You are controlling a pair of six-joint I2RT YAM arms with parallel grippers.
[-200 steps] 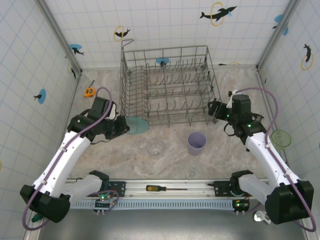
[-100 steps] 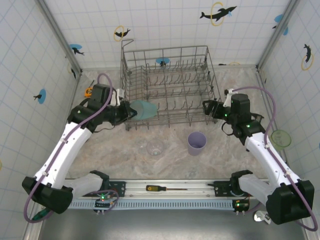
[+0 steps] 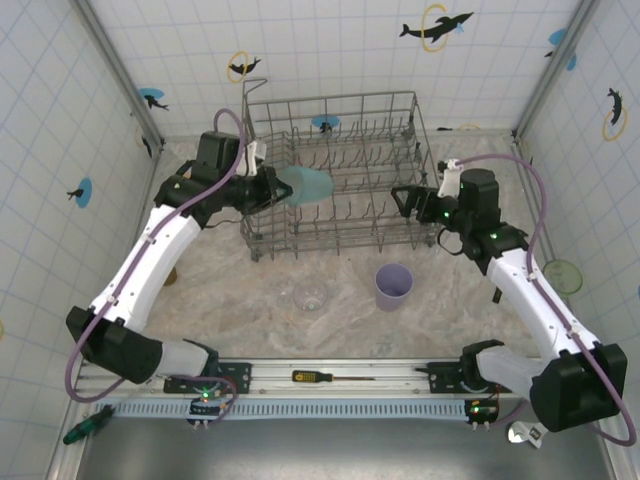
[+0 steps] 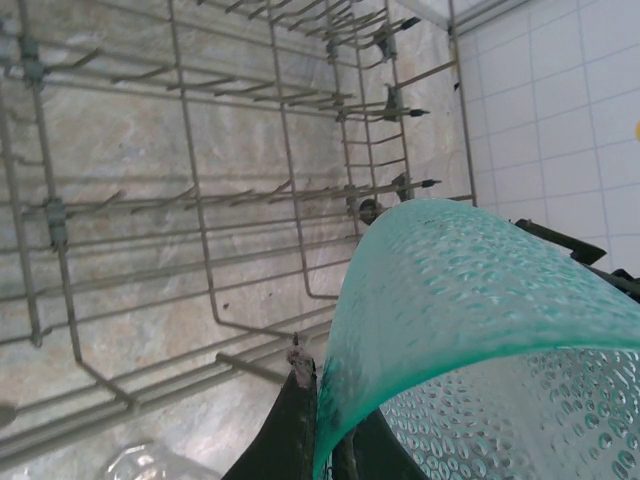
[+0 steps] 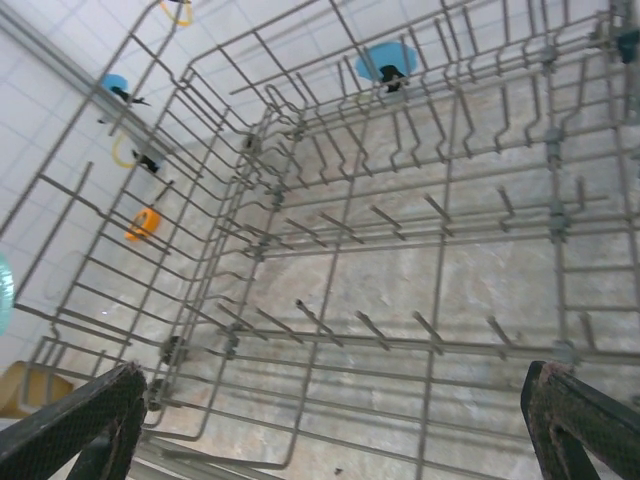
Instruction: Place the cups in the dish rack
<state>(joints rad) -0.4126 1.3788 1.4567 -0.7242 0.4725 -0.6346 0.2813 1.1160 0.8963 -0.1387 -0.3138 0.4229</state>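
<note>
Well, my left gripper (image 3: pixel 272 190) is clamped on the wall of the teal cup (image 3: pixel 306 185), one finger inside the mouth and one outside. It holds the cup on its side over the left part of the dish rack (image 3: pixel 340 237). Rows of upright tines and crossing wires stand directly beneath the cup. My right gripper (image 3: pixel 402 205) has its fingers spread wide with nothing between them, at the rack's right end and pointing in across the tines.

In front of the rack, toward its right, a lavender cup (image 3: pixel 393 287) stands upright on the table (image 3: pixel 450 300). A clear cup (image 3: pixel 311 296) sits in front of the rack's middle. A pale green cup (image 3: pixel 562 277) lies well to the rack's right. An orange tape measure (image 5: pixel 146 222) shows beyond the rack's left wall.

The rack is thin grey metal wire. The teal cup is translucent plastic, dimpled all over. The table is mottled like marble.
</note>
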